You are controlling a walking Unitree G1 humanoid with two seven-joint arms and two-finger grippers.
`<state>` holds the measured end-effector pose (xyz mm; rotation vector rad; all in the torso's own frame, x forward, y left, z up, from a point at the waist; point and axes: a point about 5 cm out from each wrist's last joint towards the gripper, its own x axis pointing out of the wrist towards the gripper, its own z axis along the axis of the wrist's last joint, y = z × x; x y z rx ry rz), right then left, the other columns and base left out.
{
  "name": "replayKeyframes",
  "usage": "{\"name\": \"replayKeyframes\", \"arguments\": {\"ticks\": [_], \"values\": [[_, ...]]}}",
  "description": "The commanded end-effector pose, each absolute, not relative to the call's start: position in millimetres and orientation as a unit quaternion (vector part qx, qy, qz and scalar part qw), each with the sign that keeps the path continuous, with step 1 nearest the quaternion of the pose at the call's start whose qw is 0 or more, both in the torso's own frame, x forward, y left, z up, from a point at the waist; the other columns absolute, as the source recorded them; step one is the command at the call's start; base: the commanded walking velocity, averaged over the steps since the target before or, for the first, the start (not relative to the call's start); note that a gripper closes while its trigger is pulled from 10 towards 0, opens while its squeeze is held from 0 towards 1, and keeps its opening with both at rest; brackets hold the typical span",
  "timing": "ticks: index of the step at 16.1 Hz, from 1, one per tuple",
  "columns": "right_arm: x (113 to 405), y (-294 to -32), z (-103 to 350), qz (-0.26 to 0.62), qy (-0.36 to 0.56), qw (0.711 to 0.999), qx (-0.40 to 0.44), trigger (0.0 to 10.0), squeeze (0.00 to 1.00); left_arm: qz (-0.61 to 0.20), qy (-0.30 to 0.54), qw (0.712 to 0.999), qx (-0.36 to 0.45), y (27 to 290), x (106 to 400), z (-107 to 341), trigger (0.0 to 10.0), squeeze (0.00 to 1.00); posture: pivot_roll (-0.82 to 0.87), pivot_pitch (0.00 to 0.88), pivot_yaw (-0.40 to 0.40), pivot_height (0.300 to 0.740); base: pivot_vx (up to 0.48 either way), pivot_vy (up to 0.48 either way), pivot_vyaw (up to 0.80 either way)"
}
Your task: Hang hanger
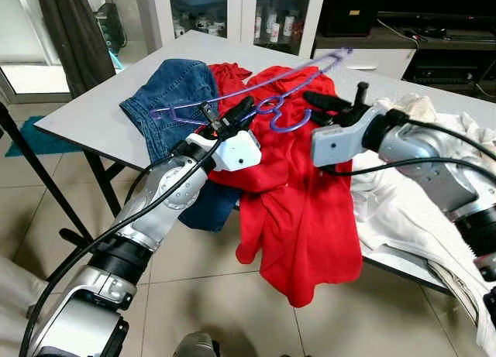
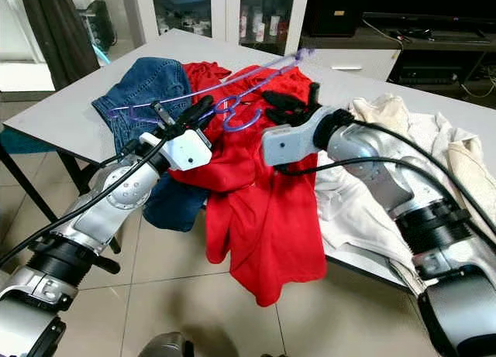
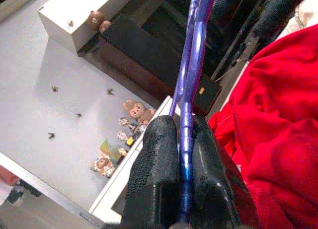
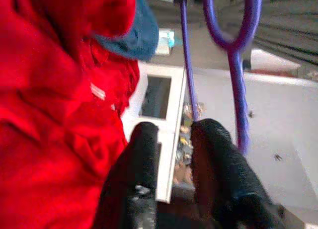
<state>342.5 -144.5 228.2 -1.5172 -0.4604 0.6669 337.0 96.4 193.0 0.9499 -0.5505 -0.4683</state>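
Crowding the grey desk point(image 1: 85, 121) is a heap of laundry: a folded pair of blue denim jeans point(image 1: 177, 90) at the robot's left, a crumpled red shirt point(image 1: 298, 210) draped over the near edge and hanging toward the tiled floor point(image 1: 209, 295), and rumpled white cloth point(image 1: 403, 210) to the right. Behind the desk stand a white cabinet point(image 1: 236, 12) with glass doors, a dark curtain point(image 1: 74, 32) and a low dark TV stand point(image 1: 449, 43). Thin and glossy, the purple plastic hanger point(image 1: 267, 82) is raised above the clothes, its long bar slanting up toward the far side of the desk and its curled hook point(image 1: 283, 113) hanging just over the red shirt. The left gripper point(image 1: 229, 118) is clamped tight on the hanger's bar, the slim purple rod pinched between its two textured black fingers point(image 3: 154, 179). The right gripper point(image 1: 341, 101) hovers just beside the hook, over the red shirt, its fingers point(image 4: 218, 159) narrowly parted with nothing between them; the hook's loop hangs close beyond its fingertips, apart from them.
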Motion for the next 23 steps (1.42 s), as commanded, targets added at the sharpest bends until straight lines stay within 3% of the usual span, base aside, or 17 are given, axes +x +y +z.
{"name": "replayKeyframes", "arguments": {"ticks": [1, 3, 4, 6, 9, 10, 11, 12, 17, 23], "values": [[340, -146, 227, 0.305, -0.195, 0.655, -0.663, 10.0, 1.00, -0.218, -0.272, 0.821, 0.452, 95, 339, 201, 0.0, 0.00, 0.22, 0.000, -0.017, 0.740, 0.000, 0.000, 0.00], [341, -158, 225, 0.290, -0.175, 0.649, -0.681, 10.0, 1.00, -0.217, -0.267, 0.821, 0.455, 97, 339, 200, 0.0, 0.00, 0.22, 0.000, -0.018, 0.740, 0.000, 0.000, 0.00], [340, -172, 226, 0.275, -0.156, 0.663, -0.679, 10.0, 0.03, -0.216, -0.265, 0.822, 0.456, 98, 339, 199, 0.0, 0.00, 0.23, 0.000, -0.022, 0.740, 0.000, 0.000, 0.00], [335, -192, 228, 0.255, -0.134, 0.673, -0.681, 10.0, 0.00, -0.214, -0.261, 0.823, 0.457, 100, 339, 198, 0.0, 0.00, 0.23, 0.000, -0.020, 0.740, 0.000, 0.000, 0.00], [332, -175, 236, 0.251, -0.178, 0.663, -0.682, 10.0, 0.00, -0.227, -0.255, 0.819, 0.461, 95, 341, 194, 0.0, 0.00, 0.21, 0.000, -0.010, 0.740, 0.000, 0.000, 0.00], [333, -173, 237, 0.250, -0.184, 0.662, -0.682, 10.0, 0.00, -0.229, -0.254, 0.819, 0.461, 95, 341, 194, 1.0, 0.00, 0.21, 0.000, -0.010, 0.740, 0.000, 0.000, 0.00], [332, -168, 236, 0.253, -0.191, 0.659, -0.682, 10.0, 0.00, -0.233, -0.253, 0.817, 0.462, 93, 342, 193, 6.5, 0.00, 0.21, 0.000, -0.008, 0.740, 0.000, 0.000, 0.00], [331, -159, 230, 0.269, -0.193, 0.649, -0.685, 10.0, 0.00, -0.246, -0.250, 0.810, 0.470, 89, 341, 191, 10.0, 0.00, 0.21, 0.000, -0.008, 0.740, 0.000, 0.000, 0.00], [331, -149, 223, 0.282, -0.199, 0.641, -0.685, 10.0, 0.00, -0.270, -0.235, 0.786, 0.504, 92, 341, 184, 10.0, 0.00, 0.21, 0.000, -0.012, 0.740, 0.000, 0.000, 0.00], [331, -147, 225, 0.277, -0.204, 0.643, -0.684, 10.0, 0.00, -0.276, -0.222, 0.782, 0.513, 95, 342, 178, 10.0, 0.00, 0.22, 0.000, -0.008, 0.740, 0.000, 0.000, 0.00]]}}
